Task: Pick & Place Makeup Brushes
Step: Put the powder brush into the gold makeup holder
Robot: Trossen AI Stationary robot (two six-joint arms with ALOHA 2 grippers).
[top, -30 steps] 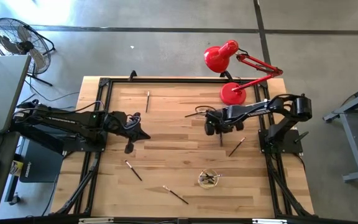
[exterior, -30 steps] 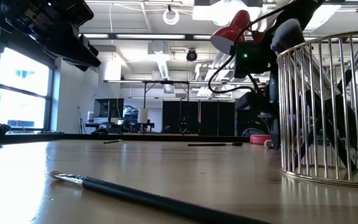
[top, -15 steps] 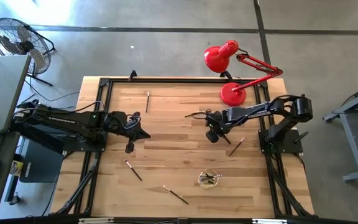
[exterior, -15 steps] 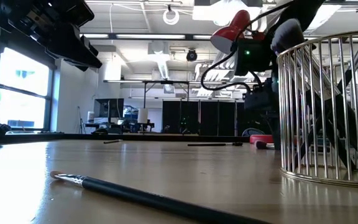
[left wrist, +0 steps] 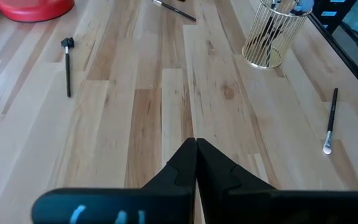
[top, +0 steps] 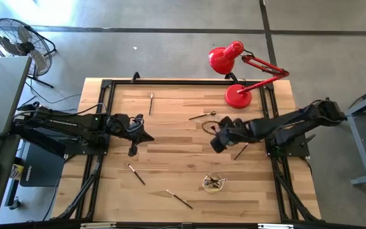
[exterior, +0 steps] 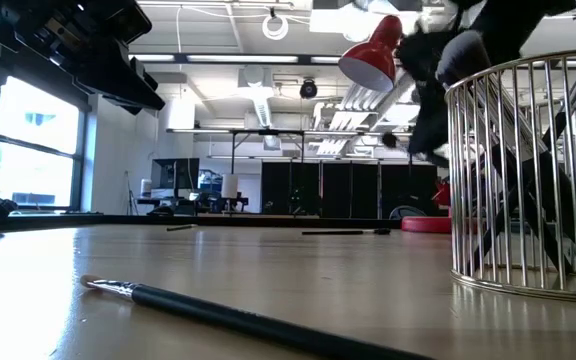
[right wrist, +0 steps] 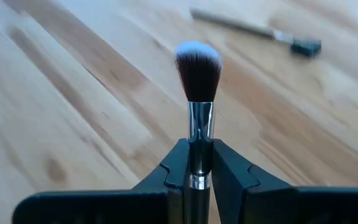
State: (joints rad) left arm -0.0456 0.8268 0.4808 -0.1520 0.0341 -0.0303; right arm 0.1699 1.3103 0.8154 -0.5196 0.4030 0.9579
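Right gripper point(right wrist: 199, 163) clamped on a fluffy brush point(right wrist: 198, 87) by its silvery ferrule, centre-right of high frame. Light, stiff stick; soft bristles, so grip the handle. Wire holder point(top: 213, 184) lower centre. Left gripper point(left wrist: 196, 163) closed, empty.

Dark brush point(exterior: 238, 318) flat on table point(exterior: 298, 265), wire holder point(exterior: 528, 180) right

Wire holder point(top: 213, 184) is set near table point(top: 170, 137) front edge; lamp point(top: 237, 95) at back right; brushes point(top: 136, 174) scattered between.
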